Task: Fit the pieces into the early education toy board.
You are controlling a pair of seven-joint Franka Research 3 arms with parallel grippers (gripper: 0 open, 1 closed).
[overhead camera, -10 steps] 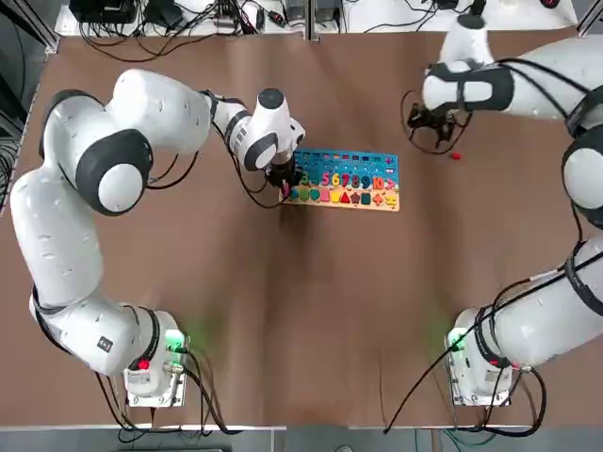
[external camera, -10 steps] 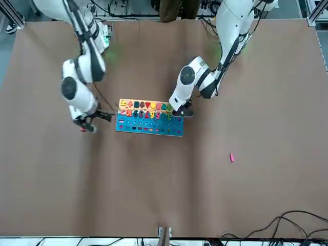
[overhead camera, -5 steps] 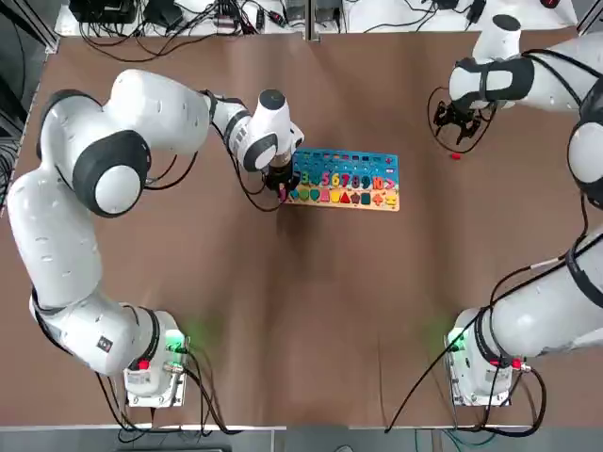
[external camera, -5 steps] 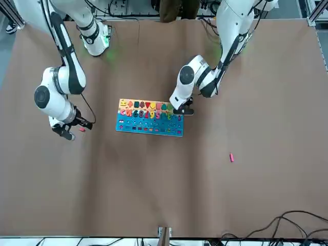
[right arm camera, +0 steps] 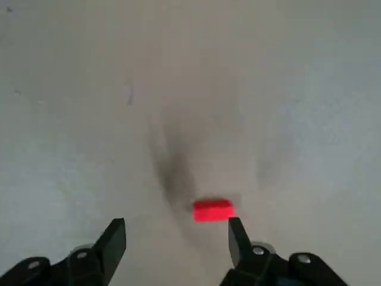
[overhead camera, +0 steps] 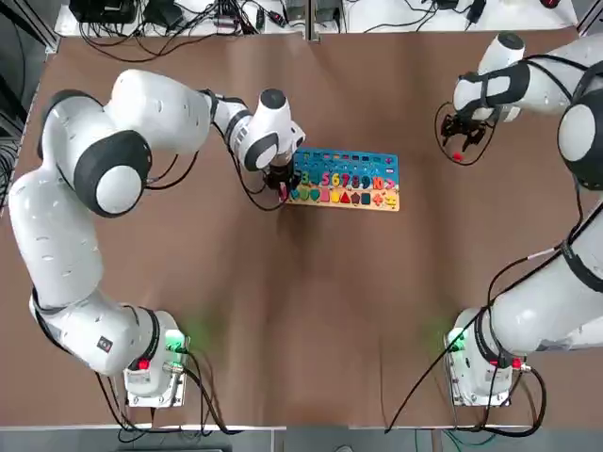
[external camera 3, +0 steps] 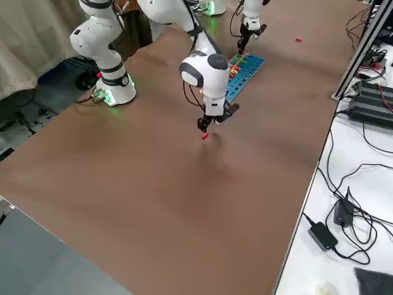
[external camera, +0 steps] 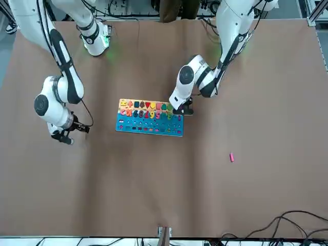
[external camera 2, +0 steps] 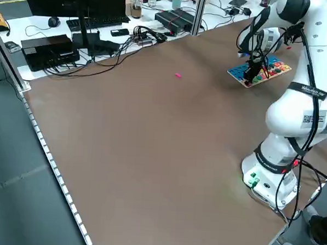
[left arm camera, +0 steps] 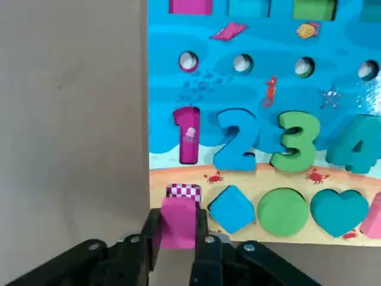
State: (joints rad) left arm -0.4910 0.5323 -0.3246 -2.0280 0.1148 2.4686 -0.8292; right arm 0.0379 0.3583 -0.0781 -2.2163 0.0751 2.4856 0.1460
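The toy board (overhead camera: 346, 179) lies at mid-table, blue on top with a wooden strip of coloured shapes (left arm camera: 280, 208). My left gripper (overhead camera: 279, 181) is at its left end, shut on a pink piece (left arm camera: 178, 219) just before a checkered slot (left arm camera: 183, 192) in the strip's corner. My right gripper (overhead camera: 459, 143) hangs low over the bare table to the board's right. It is open, and a small red piece (right arm camera: 213, 210) lies on the table between its fingers (right arm camera: 235, 233), close to one of them. Another pink piece (external camera: 231, 157) lies loose far from the board.
The brown table (overhead camera: 311, 311) stretches wide around the board. Cables and electronics (external camera 2: 74, 41) crowd a white bench beyond the table's edge. Both arm bases (overhead camera: 151, 363) stand at the near edge.
My right gripper has shifted slightly farther from the board toward my right and is still close to the red piece. The left gripper has stayed at the board's corner with its pink piece.
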